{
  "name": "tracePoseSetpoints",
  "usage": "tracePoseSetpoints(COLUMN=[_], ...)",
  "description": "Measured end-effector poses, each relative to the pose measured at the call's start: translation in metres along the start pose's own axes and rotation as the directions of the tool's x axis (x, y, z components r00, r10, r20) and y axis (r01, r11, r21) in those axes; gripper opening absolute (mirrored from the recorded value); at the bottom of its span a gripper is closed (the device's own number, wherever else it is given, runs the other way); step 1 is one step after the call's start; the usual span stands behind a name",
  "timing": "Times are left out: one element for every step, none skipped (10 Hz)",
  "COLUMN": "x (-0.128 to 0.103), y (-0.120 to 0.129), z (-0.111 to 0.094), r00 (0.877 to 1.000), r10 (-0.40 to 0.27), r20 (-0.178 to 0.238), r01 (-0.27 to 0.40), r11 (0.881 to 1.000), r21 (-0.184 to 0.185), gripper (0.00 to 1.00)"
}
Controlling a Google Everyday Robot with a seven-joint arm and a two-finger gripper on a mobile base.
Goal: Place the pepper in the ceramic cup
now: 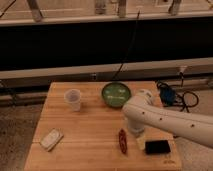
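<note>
The pepper (122, 141), small, slender and dark red-brown, lies on the wooden table (85, 127) near the front edge, right of centre. The ceramic cup (73, 99), pale and without a handle, stands upright at the table's back left. My white arm reaches in from the right. Its gripper (135, 131) hangs just right of the pepper and slightly above the table, largely covered by the arm's wrist. The cup is far to the left of the gripper.
A green bowl (116, 94) sits at the back centre, just behind the arm. A flat black slab (158, 147) lies at the front right, beside the gripper. A whitish object (51, 139) lies at the front left. Cables (175, 97) lie beyond the table's right edge.
</note>
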Motion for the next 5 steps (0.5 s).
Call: tracePoseSetpoints(x=[-0.003,-0.008,-0.012,-0.016,-0.018], y=[0.001,0.002,0.004,0.006,0.007], z=[0.003,0.006,0.010,0.015,0.019], r00=[1.000,0.999,0.999,0.998,0.997], r10=[-0.016,-0.034,-0.051,-0.066,-0.075], r20=[0.002,0.009,0.016,0.022,0.028], r01=[0.016,0.034,0.051,0.066,0.075], r11=[1.000,0.999,0.999,0.998,0.997], r21=[0.000,0.001,-0.002,-0.004,-0.003], gripper=[0.80,0.80,0.80,0.80,0.80])
